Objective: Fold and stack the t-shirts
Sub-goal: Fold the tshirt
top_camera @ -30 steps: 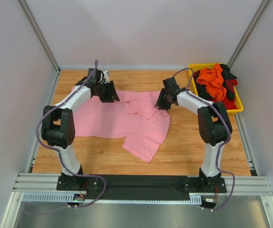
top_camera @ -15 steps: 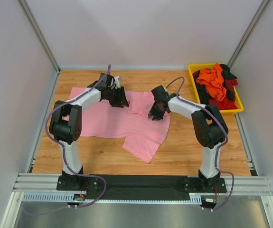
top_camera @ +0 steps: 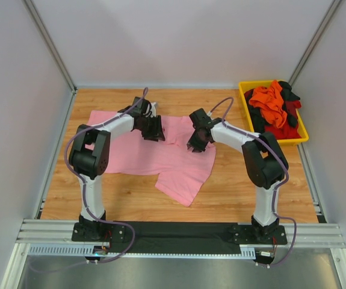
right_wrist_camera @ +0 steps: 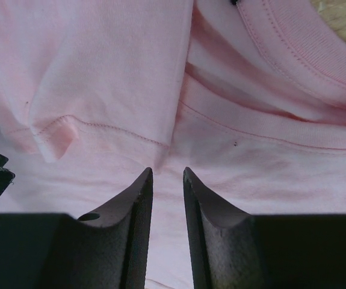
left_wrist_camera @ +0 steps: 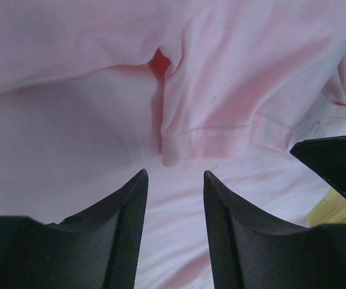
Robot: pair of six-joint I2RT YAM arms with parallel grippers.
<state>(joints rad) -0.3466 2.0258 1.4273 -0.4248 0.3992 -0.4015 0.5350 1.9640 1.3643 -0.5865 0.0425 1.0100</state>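
Note:
A light pink t-shirt point(top_camera: 142, 156) lies spread on the wooden table with a folded-over flap near its middle top. My left gripper point(top_camera: 158, 131) hovers low over the shirt left of the flap, open and empty; in the left wrist view point(left_wrist_camera: 174, 174) a hemmed sleeve edge point(left_wrist_camera: 221, 129) lies just ahead of its tips. My right gripper point(top_camera: 194, 143) is over the shirt right of the flap, jaws slightly apart and empty point(right_wrist_camera: 167, 171), near the collar point(right_wrist_camera: 293, 54). Orange point(top_camera: 269, 99), red point(top_camera: 284, 129) and black point(top_camera: 258, 115) shirts lie piled in the bin.
The yellow plastic bin point(top_camera: 302, 133) stands at the far right of the table. Grey walls and metal frame posts enclose the table on three sides. Bare wood point(top_camera: 245, 192) shows in front of the pink shirt and to its right.
Both grippers moved inward along the shirt's far edge toward the middle flap and lowered over the cloth. The flap has not shifted; the bin pile is unchanged.

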